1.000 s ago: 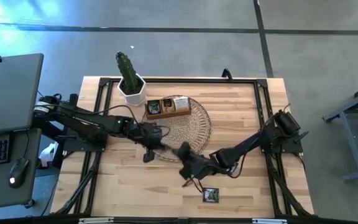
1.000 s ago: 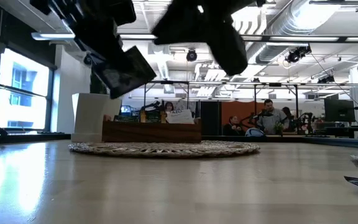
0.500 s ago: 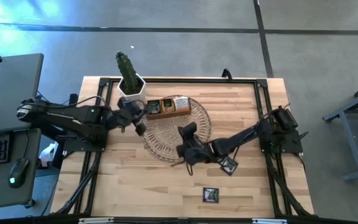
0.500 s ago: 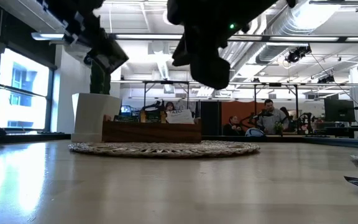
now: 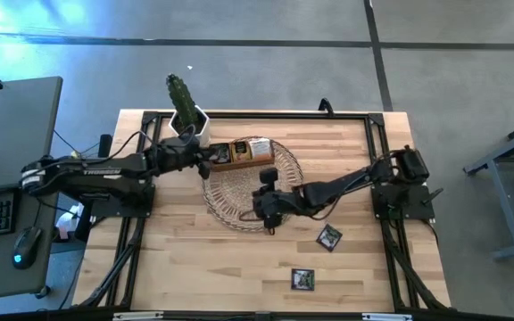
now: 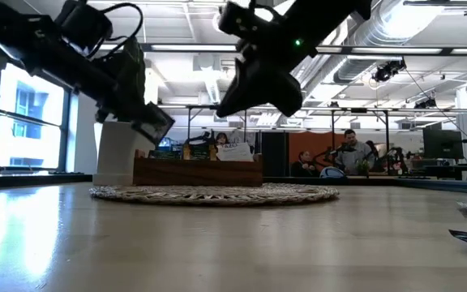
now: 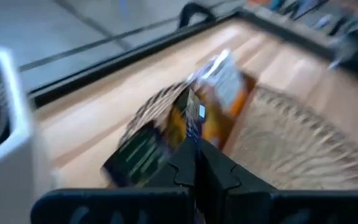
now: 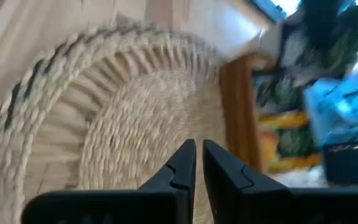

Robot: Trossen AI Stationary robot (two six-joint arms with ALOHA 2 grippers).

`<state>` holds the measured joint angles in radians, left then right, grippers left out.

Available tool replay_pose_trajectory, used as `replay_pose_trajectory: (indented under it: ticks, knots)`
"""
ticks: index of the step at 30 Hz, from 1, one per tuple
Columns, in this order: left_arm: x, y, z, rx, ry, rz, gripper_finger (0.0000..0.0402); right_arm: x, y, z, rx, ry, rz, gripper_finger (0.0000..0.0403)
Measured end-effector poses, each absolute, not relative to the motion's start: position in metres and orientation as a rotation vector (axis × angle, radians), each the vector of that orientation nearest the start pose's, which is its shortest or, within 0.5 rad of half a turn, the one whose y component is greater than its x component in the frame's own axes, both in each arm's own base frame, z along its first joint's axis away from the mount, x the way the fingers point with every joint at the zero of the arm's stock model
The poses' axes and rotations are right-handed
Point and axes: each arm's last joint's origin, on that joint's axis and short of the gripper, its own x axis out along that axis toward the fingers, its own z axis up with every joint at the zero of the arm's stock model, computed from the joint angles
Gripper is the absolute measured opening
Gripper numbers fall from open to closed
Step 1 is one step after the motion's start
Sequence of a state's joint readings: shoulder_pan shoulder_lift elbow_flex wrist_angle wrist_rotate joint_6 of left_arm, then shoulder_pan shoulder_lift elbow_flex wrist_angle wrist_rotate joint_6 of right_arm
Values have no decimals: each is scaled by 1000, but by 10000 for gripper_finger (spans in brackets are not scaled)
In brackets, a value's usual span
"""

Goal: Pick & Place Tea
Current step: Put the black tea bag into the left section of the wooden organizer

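Nearest on the table [image 5: 194,267], two dark sachets lie flat and loose: one [image 5: 303,279] close to the near edge, the other [image 5: 329,236] a little farther and to its right. The second lay right beside the right arm half a second ago. That arm has now swung off it toward the mat [image 5: 236,212], so it is in the open and waiting to be picked.

The right gripper [image 8: 196,147] now hangs over the middle of the mat. Its fingers are drawn to a thin slit with nothing between them.

A second ago the left gripper [image 7: 195,148] was at the mat's near-left rim. It has since travelled far and left, and now sits at the left end of the box [image 5: 239,164], beside the white cactus pot [image 5: 191,130]. It is pinched tight on the corner of a dark, green-printed sachet [image 7: 145,149], which is held tilted above the box edge. By the look of it, this sachet is about to go in, leaving the two near ones to fetch.

The box stands on the far part of the mat. Its left compartment holds dark sachets [image 5: 220,153] and its right one pale orange-and-white ones [image 5: 259,147]. How many there are cannot be told.
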<state>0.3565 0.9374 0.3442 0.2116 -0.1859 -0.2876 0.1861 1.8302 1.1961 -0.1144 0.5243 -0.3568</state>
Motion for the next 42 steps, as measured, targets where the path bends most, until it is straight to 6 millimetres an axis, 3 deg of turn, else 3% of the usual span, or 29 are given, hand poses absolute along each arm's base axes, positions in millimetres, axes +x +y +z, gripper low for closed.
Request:
replay_pose_trajectory:
  ticks: [9,20,33,42]
  knots:
    - [173,80,178,-313,340,554,0,386,33,196,-427,787,-128,20]
    - [186,88,162,-234,385,621,2,387,39,196,-401,771,-32,20]
    - [190,91,163,-224,343,644,80,387,39,196,-398,771,-24,19]
    - [190,91,163,-224,335,640,85,387,39,196,-398,771,-23,20]
